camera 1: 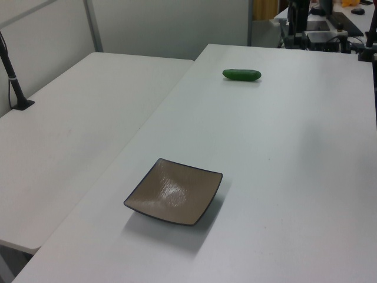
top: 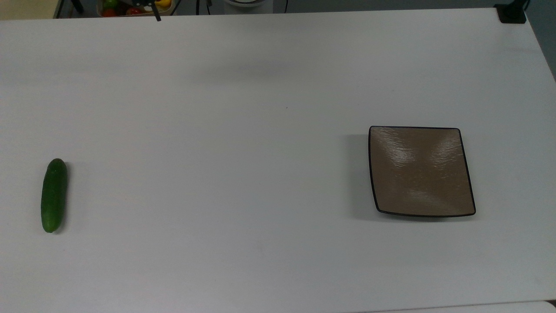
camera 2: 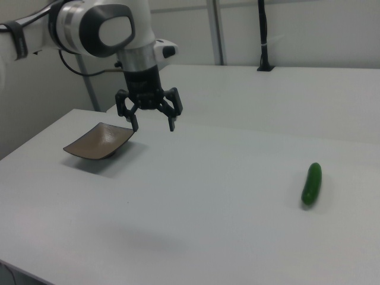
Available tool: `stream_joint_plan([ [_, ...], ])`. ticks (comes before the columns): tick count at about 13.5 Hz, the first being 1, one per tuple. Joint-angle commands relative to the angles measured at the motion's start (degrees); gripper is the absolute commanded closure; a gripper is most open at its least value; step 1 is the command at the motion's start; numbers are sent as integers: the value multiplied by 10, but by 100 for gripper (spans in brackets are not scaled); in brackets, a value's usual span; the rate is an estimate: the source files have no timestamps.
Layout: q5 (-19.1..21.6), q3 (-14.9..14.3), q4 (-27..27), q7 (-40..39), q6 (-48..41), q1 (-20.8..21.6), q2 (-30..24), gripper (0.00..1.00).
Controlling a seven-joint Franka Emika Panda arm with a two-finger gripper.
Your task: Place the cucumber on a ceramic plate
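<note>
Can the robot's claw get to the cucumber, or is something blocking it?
Probably yes. The gripper hangs open above the table, and only bare tabletop lies between it and the cucumber, which lies alone, far from the plate.

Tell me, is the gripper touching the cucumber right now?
Apart. In the right view the gripper hangs open above the table near the ceramic plate, with bare table between it and the cucumber.

Glossy rippled ceramic plate (top: 420,171); matt white table (top: 243,152).
</note>
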Motion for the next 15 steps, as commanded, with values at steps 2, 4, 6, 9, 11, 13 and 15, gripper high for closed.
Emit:
stream_joint_plan([
  [2, 13, 3, -9, -25, 16, -6, 9, 0],
  [4, 9, 6, -6, -26, 18, -20, 15, 0],
  [6, 10, 6, 13, -28, 20, -36, 28, 0],
  [9, 13, 6, 61, -28, 28, -69, 61, 0],
  [11, 14, 6, 71, -26, 90, -89, 80, 0],
  [13, 28, 4, 71, -25, 164, -102, 99, 0],
  [15, 31, 4, 73, -25, 221, -114, 123, 0],
])
